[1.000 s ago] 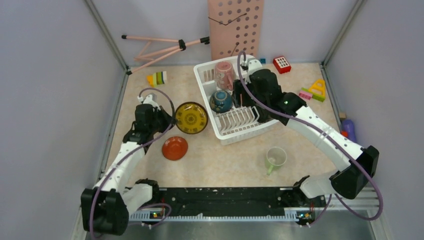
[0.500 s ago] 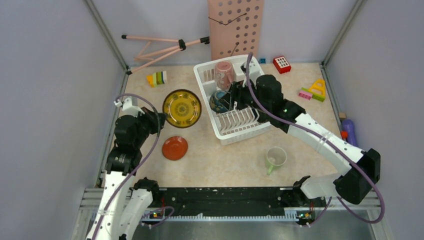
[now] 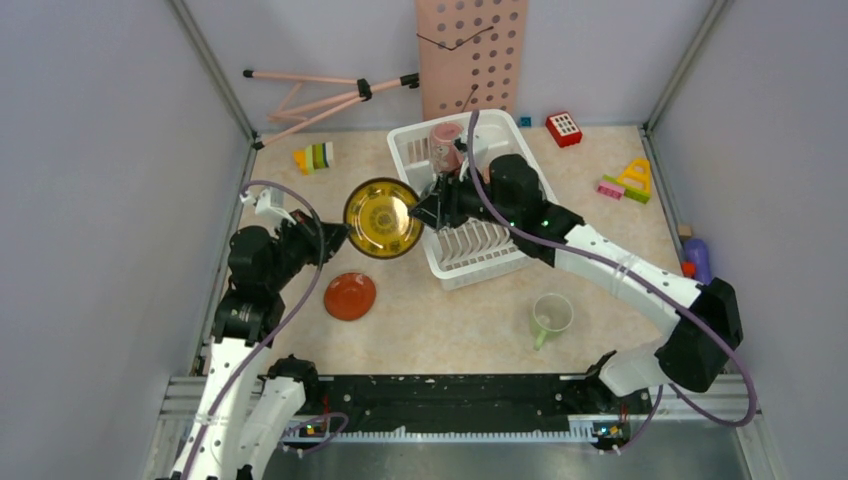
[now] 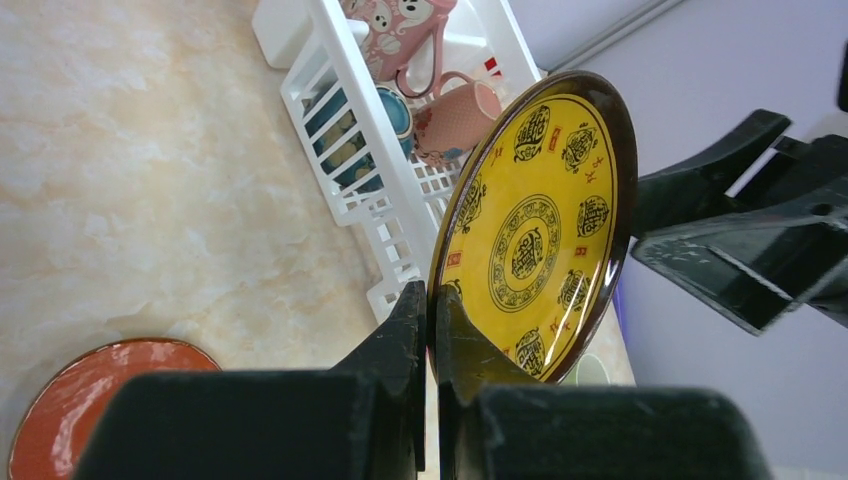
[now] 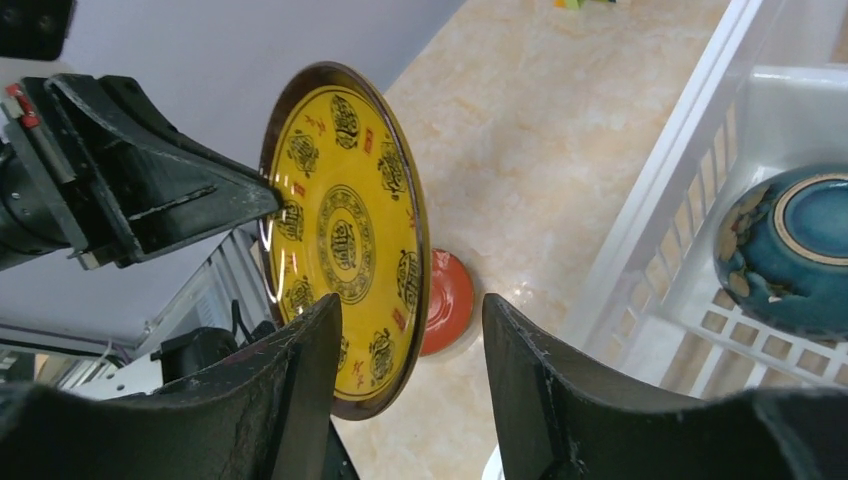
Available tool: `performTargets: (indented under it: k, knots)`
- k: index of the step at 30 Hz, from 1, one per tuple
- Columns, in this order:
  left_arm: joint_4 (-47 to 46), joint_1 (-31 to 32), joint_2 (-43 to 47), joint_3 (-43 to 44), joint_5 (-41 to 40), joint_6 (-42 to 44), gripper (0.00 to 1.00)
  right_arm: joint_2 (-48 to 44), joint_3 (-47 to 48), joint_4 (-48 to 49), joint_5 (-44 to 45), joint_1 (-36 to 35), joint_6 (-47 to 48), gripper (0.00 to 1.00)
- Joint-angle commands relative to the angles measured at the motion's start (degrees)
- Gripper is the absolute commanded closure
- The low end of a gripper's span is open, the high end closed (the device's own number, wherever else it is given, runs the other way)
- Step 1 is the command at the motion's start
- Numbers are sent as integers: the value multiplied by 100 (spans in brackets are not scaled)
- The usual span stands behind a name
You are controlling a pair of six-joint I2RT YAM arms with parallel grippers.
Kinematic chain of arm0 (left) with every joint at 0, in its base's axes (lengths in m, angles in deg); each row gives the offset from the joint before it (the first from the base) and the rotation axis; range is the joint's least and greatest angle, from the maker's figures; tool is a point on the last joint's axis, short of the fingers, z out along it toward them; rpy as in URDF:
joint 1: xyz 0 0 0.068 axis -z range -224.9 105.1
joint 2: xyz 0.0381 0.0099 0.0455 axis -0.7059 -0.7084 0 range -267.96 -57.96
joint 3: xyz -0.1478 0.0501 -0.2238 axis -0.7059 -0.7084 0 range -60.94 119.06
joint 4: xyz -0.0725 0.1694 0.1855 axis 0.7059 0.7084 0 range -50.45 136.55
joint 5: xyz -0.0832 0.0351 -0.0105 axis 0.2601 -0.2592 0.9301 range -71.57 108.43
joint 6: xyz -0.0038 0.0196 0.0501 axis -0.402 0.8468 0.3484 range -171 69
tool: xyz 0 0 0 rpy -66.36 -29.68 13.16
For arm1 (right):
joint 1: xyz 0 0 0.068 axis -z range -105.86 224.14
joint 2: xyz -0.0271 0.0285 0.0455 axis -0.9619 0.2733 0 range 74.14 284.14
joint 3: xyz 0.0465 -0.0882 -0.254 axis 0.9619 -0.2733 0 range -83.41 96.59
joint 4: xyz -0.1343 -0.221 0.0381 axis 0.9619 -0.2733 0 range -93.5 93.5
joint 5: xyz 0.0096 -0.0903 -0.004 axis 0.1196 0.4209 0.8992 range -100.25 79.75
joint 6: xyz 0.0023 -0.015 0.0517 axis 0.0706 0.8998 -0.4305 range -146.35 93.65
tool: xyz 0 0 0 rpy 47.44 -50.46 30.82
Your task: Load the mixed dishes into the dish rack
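My left gripper (image 3: 338,234) is shut on the rim of the yellow plate with a dark lettered rim (image 3: 382,217) and holds it on edge above the table, left of the white dish rack (image 3: 462,276). The left wrist view shows the fingers (image 4: 405,330) pinching the plate (image 4: 535,225). My right gripper (image 5: 410,310) is open, its jaws straddling the plate's (image 5: 345,235) opposite edge. A pink mug (image 3: 445,145) and a blue bowl (image 5: 790,250) sit in the rack. The orange-red saucer (image 3: 350,296) and pale green mug (image 3: 550,316) lie on the table.
A pink pegboard (image 3: 470,55) leans at the back wall beside a folded tripod (image 3: 320,95). Toy blocks lie at the back left (image 3: 315,157) and back right (image 3: 630,180). A purple bottle (image 3: 698,258) stands at the right edge.
My left gripper has raised the plate on edge. My right gripper has come left out of the rack to the plate's edge.
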Motion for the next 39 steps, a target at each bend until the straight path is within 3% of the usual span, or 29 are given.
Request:
performTargets:
  k: [1,4,6,8,9,10,11,13,14,22,26,30,39]
  knots:
    - [-541,0,84,259,247,-164,100,197,372,201,-163,-41,-121,48]
    - [-620,0,70,266,366,-199,100,283,382,166,-215,-44,-143,53]
    - [-715,0,36,256,529,-232,100,303,391,197,-375,-45,-137,67]
    - [-915,0,-39,213,885,-272,100,287,426,172,-518,-43,-114,94]
    - [-1050,2,-94,194,1131,-295,100,249,469,49,-488,-46,-55,100]
    - [-1185,0,-139,181,1399,-335,96,190,499,-116,-407,-45,27,100]
    - [-1246,0,-190,187,1614,-359,84,105,520,-256,-232,-44,121,100]
    - [-1308,0,-193,181,1881,-337,52,-119,541,-516,207,-36,301,100]
    - [-1285,0,-161,182,1903,-293,43,-243,549,-648,423,-37,403,100]
    - [-485,0,-18,272,1682,334,4,-1038,511,-1819,2489,-14,1227,100]
    - [-77,0,-79,294,1503,575,2,-1208,526,-2256,3752,-6,1645,100]
    - [463,0,-202,371,749,728,2,-1114,652,-2659,4850,0,2010,100]
    - [818,0,-396,216,-764,290,2,-706,765,-2855,5358,1,2245,100]
